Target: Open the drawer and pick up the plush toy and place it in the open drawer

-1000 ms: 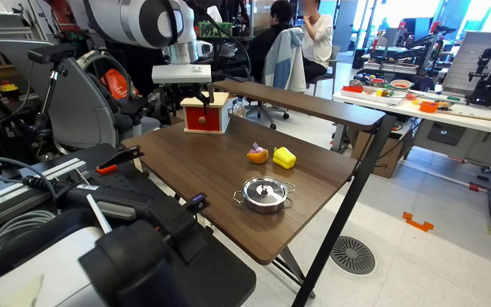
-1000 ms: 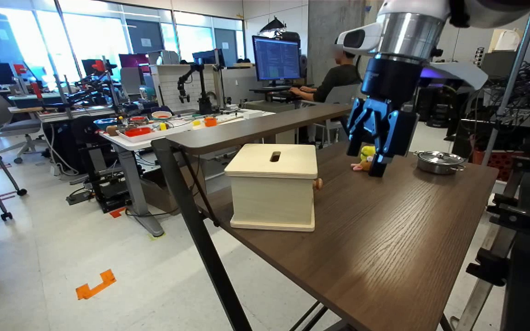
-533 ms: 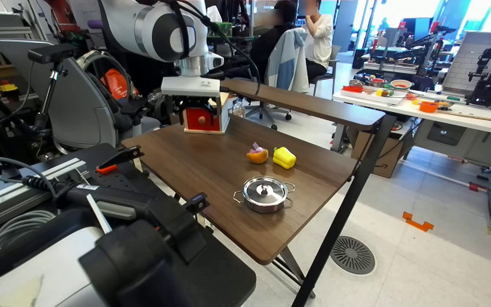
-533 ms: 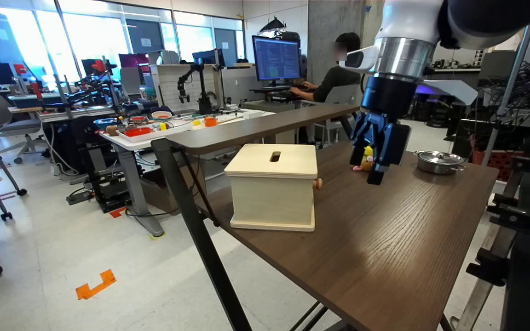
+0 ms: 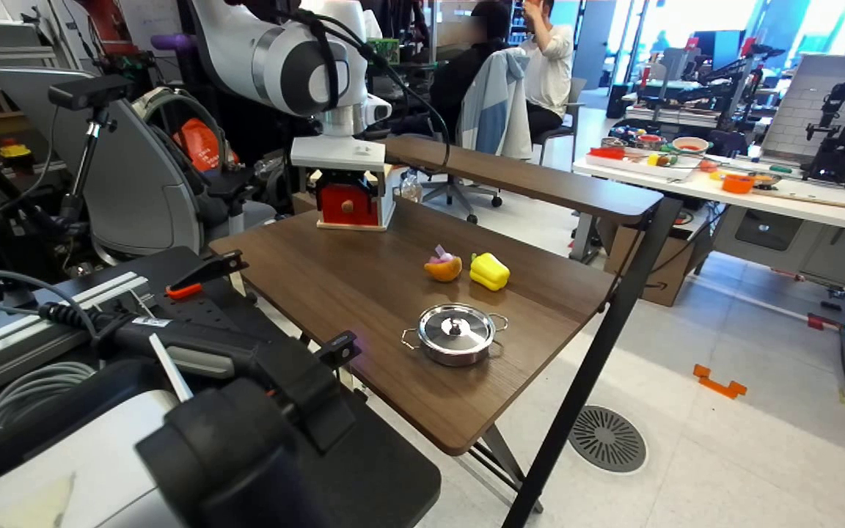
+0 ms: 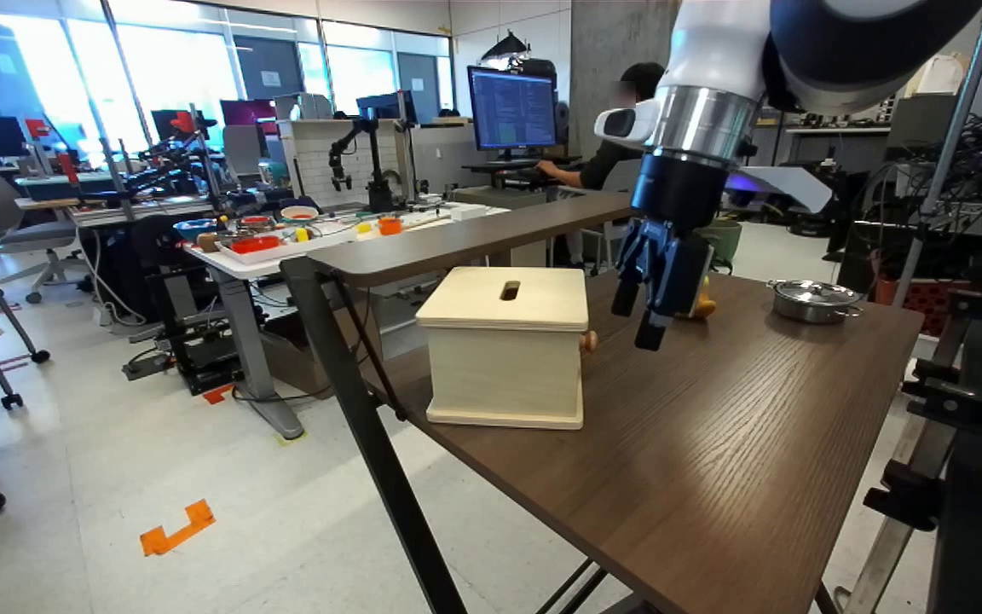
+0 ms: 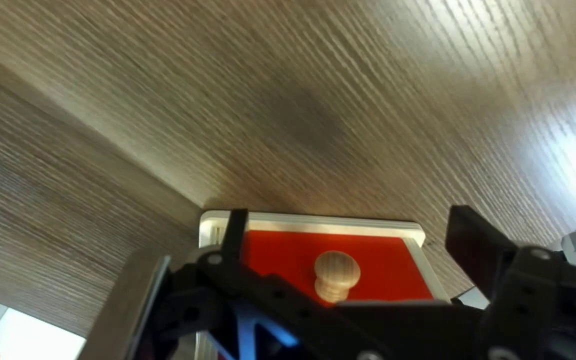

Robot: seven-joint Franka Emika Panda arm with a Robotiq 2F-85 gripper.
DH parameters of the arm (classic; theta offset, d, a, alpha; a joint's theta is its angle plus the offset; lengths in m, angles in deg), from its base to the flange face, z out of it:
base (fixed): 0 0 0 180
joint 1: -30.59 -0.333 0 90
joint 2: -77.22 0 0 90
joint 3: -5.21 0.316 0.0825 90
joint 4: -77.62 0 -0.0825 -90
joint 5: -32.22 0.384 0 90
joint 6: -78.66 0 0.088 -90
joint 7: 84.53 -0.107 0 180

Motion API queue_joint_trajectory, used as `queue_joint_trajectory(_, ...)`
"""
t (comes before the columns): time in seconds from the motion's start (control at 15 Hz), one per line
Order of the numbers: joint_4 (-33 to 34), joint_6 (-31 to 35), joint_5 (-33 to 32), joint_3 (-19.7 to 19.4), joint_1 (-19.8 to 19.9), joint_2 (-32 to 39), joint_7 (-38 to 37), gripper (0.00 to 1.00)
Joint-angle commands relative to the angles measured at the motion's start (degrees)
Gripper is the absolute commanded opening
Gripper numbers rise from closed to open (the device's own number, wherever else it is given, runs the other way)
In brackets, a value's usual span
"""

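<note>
Fingers (image 7: 473,245) wide apart, nothing in their hold. In the wrist view the wooden knob (image 7: 337,270) shows between them, but in an exterior view I see the gripper (image 6: 637,321) hanging just right of the knob, above the table (image 6: 764,460), a gap in between. Drawer (image 7: 385,265) is shut, red panel flush in its pale frame. In an exterior view it stands at the table's far end, arm (image 5: 298,67) overhead, gripper in front of it. Plush toy (image 5: 444,270), orange with a purple top, lies on the table well apart from the drawer: nearer and to the right. Yellow pepper (image 5: 489,272) just right of it, slim gap. Lidded metal pot (image 5: 456,334) nearest of all, a handle out left and right.
</note>
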Motion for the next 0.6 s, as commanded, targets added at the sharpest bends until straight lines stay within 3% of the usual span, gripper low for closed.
queue_joint_trajectory(0.0,4.0,-1.0,0.6,2.4,1.0,3.6,0.7,1.00)
queue_joint_trajectory(0.07,4.5,-1.0,0.6,2.6,1.0,4.1,0.6,1.00)
queue_joint_trajectory(0.2,5.3,-1.0,0.4,3.0,1.1,4.9,0.6,0.74)
queue_joint_trajectory(0.53,6.4,-1.5,0.0,2.8,0.9,6.0,0.5,0.33)
